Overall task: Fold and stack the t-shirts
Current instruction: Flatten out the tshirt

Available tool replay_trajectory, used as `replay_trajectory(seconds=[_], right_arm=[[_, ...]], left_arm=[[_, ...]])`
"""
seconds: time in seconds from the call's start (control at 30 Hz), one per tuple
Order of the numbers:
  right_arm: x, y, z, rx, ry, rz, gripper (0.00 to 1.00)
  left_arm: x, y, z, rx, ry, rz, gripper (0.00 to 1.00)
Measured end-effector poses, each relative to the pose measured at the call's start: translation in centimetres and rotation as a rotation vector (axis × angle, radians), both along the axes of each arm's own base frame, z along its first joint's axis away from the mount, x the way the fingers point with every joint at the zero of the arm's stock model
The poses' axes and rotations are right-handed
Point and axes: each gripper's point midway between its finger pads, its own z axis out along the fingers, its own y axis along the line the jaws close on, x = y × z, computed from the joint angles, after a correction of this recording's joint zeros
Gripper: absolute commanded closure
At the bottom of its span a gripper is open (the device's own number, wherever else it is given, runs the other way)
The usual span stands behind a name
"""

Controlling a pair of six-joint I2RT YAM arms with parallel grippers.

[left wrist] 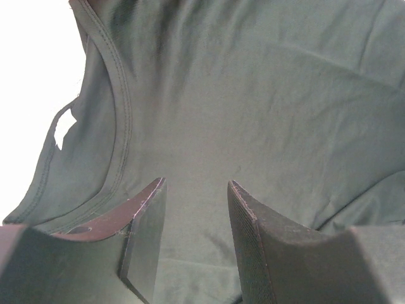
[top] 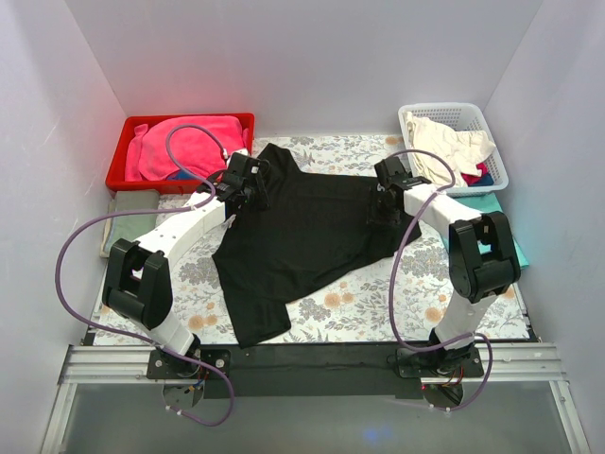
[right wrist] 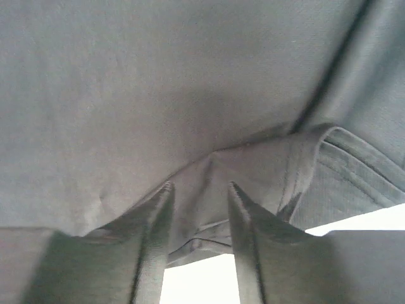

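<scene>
A large black t-shirt point(top: 302, 236) lies spread on the floral table cover, its collar toward the back left. My left gripper point(top: 248, 189) hovers over the shirt's upper left. In the left wrist view the left gripper point(left wrist: 196, 182) is open, with flat fabric under it and the collar seam point(left wrist: 120, 107) to its left. My right gripper point(top: 383, 203) is at the shirt's right edge. In the right wrist view the right gripper point(right wrist: 200, 185) stands open with a puckered hem point(right wrist: 209, 218) of the shirt lying between its fingers. A teal cloth point(top: 487, 203) lies flat beside the white basket.
A red bin point(top: 128, 156) holding pink cloth stands at the back left. A white basket point(top: 492, 156) with cream and coloured clothes stands at the back right. A grey-green folded cloth point(top: 123, 222) lies at the left edge. White walls enclose the table.
</scene>
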Motion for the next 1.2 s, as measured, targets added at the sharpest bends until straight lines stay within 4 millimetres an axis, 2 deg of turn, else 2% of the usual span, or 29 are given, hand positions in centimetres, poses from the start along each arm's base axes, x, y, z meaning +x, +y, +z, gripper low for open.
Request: replay_trajectory(seconds=[0.13,0.27,0.33,0.4,0.63,0.87,1.07,1.13,1.2], right_arm=[[-0.1,-0.5,1.7,-0.013,-0.046,-0.008,0.5],[-1.7,-1.9,4.6,-0.029,-0.11,-0.033,0.5],[-2.7,-2.6,5.2,-0.037,-0.126,-0.043,0.51],[-3.8,-3.2,4.8,-0.052,-0.113,-0.052,0.53],[-6.8,-4.0,0.8,-0.076,-0.006,-0.044,0.54],[-6.1,-4.0,0.3,-0.044,-0.029,-0.052,0.55],[-6.6,-4.6,-1.7,-0.046,0.016,-0.062,0.56],[-6.6,-4.6,-2.2,-0.043,0.025,-0.062,0.59],[-6.6,-4.5,-2.6,-0.039,0.032,-0.059,0.67]], left_arm=[[-0.1,0.2,-0.1,0.007,0.003,0.005,0.58],[-0.3,0.4,-0.7,0.018,0.014,0.01,0.59],[-0.5,0.5,-0.8,0.022,0.02,0.011,0.58],[-0.5,0.5,-0.8,0.022,0.02,0.011,0.58],[-0.5,0.5,-0.8,0.023,0.02,0.011,0.59],[-0.4,0.6,-0.8,0.026,0.019,0.015,0.58],[-0.9,1.0,-1.5,0.04,0.036,0.019,0.58],[-0.9,1.0,-1.5,0.042,0.038,0.019,0.59],[-0.9,1.0,-1.5,0.044,0.038,0.021,0.58]])
